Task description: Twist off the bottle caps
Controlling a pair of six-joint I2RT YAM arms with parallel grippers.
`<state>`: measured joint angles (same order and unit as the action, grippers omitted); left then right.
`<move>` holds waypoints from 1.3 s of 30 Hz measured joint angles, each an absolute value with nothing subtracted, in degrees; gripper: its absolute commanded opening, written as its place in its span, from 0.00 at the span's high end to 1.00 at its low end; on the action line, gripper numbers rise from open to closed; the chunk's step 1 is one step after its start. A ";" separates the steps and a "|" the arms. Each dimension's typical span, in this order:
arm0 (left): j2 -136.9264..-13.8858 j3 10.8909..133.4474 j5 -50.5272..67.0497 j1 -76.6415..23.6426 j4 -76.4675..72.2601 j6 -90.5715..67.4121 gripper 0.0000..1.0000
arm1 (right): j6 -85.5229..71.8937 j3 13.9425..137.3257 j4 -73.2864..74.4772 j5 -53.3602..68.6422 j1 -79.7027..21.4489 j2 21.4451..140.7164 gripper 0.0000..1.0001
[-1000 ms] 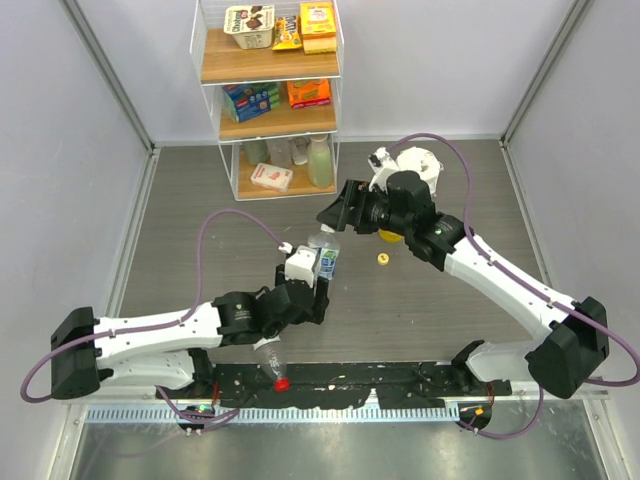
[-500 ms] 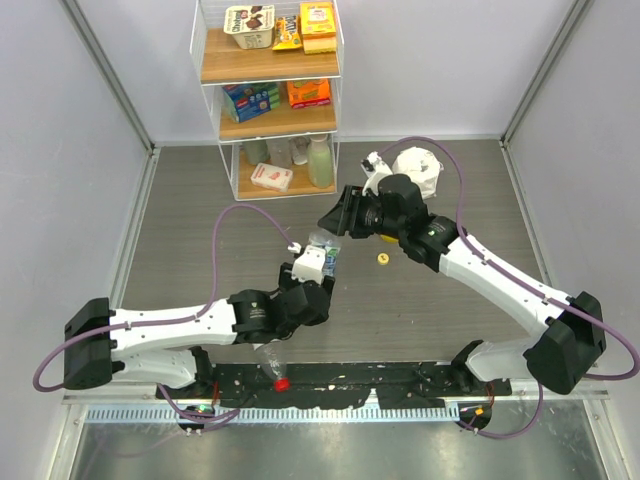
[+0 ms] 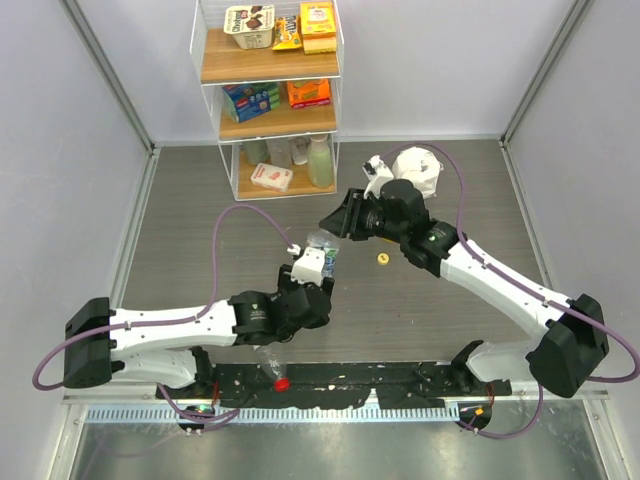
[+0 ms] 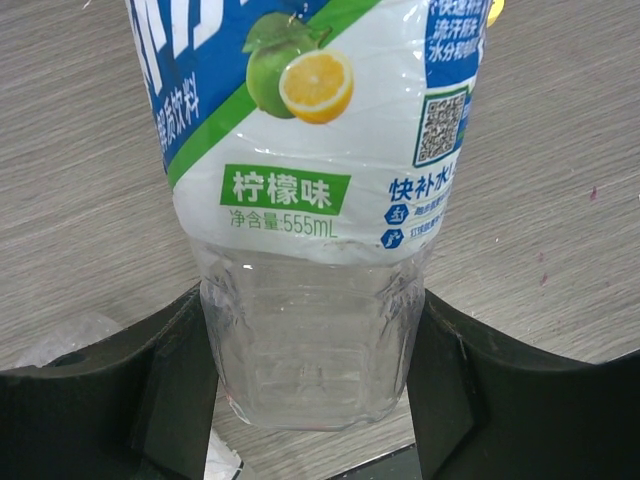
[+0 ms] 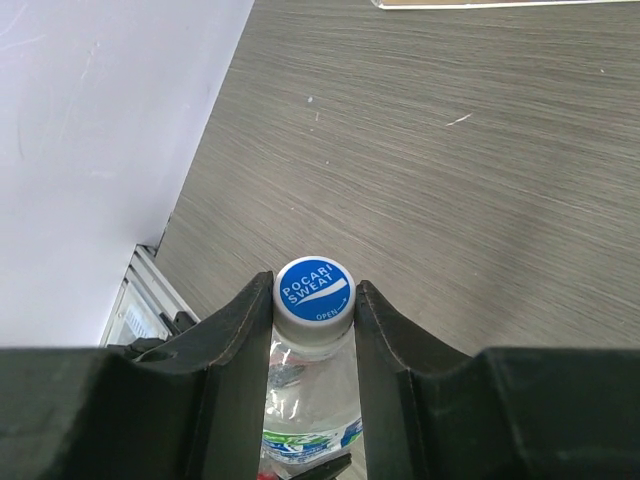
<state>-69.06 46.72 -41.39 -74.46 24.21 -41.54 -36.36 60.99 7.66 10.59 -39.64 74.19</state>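
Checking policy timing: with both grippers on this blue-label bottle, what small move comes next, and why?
Probably twist the right gripper to turn the cap: its fingers pinch the cap's sides, and the left gripper clamps the bottle near its base.

Wide bare bench [image 3: 190,230] on the left and again on the right. Middle barred by the blue-label bottle [image 3: 323,256], lower body clamped in the left tool [image 4: 310,370], cap [image 5: 314,290] pinched in the right tool [image 5: 313,310], all under both arms. Just right of that, a loose yellow cap [image 3: 382,259]. Far side closed by the shelf rack [image 3: 268,110], a white object [image 3: 420,168] at far right; near edge taken by a red-capped bottle [image 3: 270,362] lying down.
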 measured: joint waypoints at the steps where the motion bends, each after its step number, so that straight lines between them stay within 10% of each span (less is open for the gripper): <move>1: -69.06 46.72 -41.39 -74.63 24.40 -41.54 1.00 | -36.36 60.31 6.92 10.76 -39.62 73.91 0.98; 39: -43.55 31.48 -15.81 -75.46 5.34 -32.47 1.00 | -52.12 38.22 -56.80 52.42 -30.50 69.17 0.94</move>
<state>-43.55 31.48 -15.81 -75.46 5.34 -32.47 -52.12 38.22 -56.80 52.42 -30.50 69.17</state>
